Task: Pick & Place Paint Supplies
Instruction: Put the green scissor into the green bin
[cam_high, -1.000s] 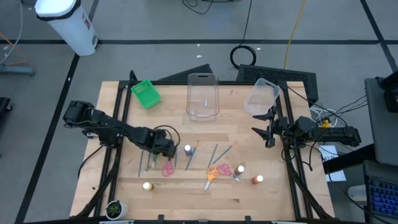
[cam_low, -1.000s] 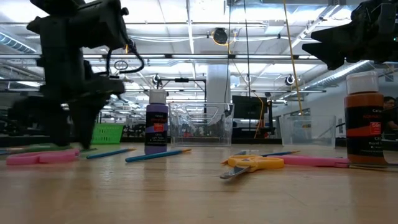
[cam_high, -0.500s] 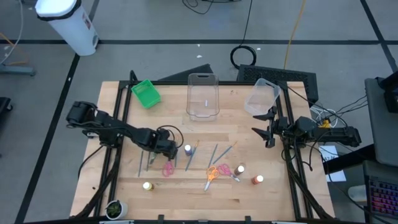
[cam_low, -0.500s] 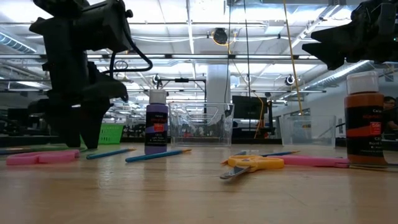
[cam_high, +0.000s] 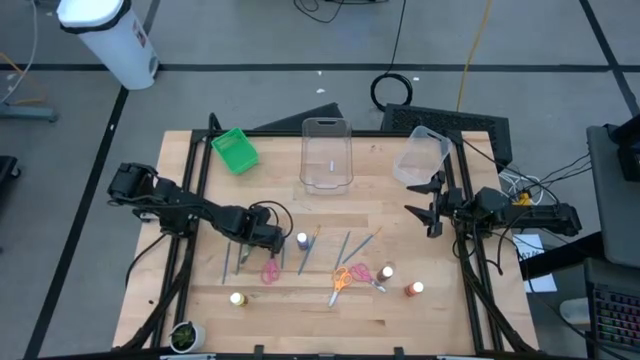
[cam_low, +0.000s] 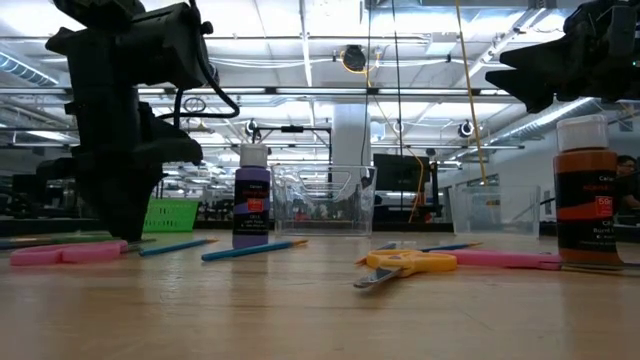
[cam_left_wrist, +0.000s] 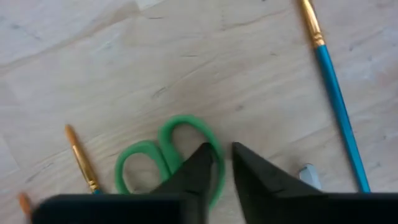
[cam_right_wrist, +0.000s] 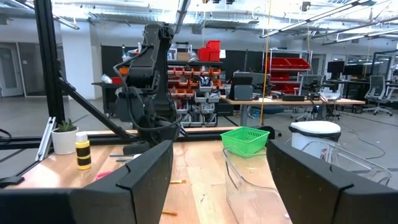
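Left of centre in the overhead view, the left gripper (cam_high: 268, 243) sits low over the table, its fingers nearly together, pinching one loop of the green scissors (cam_left_wrist: 166, 157); the handles point toward the wrist picture's lower left. Far right, the right gripper (cam_high: 424, 208) waits spread, well apart.

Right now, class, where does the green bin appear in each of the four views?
High view: green bin, far-left part of the table.
Low view: bin, left, in the background.
Left wrist view: not in it.
Right wrist view: bin, centre.
Shared landmark: clear tub beside it.
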